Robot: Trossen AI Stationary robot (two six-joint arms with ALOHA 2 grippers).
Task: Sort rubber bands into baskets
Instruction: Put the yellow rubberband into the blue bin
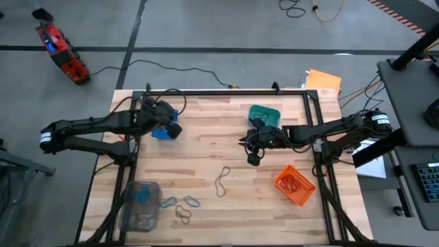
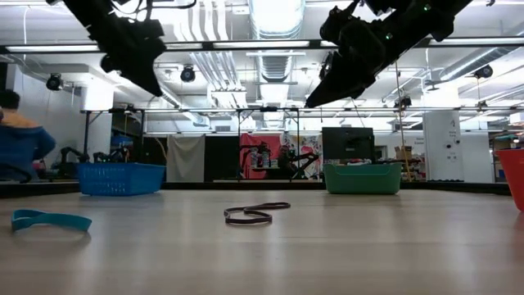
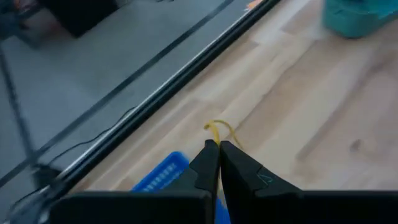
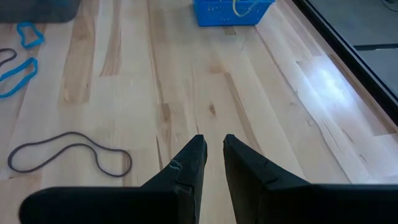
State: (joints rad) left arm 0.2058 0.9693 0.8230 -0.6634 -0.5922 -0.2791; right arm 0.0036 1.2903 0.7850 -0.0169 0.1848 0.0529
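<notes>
Overhead, the left gripper [image 1: 173, 128] sits above the blue basket [image 1: 160, 133] at the table's far left, and only its wrist camera shows why: its fingers [image 3: 205, 163] are pressed together on a thin yellow rubber band [image 3: 217, 130] that curls up from their tips. The right gripper [image 1: 252, 156] hangs over bare wood in front of the teal basket [image 1: 266, 113]; the right wrist view shows its fingers [image 4: 186, 163] slightly parted with nothing between them.

The high view takes in the orange basket [image 1: 295, 184], with bands inside, and the clear basket [image 1: 139, 204] at the near left, with something blue in it. A dark band [image 1: 223, 180] lies mid-table; blue bands [image 1: 191, 202] and dark ones [image 1: 182, 214] lie beside the clear basket.

From table height, both grippers are well clear of the surface, and a teal-blue band [image 2: 49, 220] lies flat at the left. A yellow loop [image 4: 243, 7] shows in front of the blue basket from the right wrist.
</notes>
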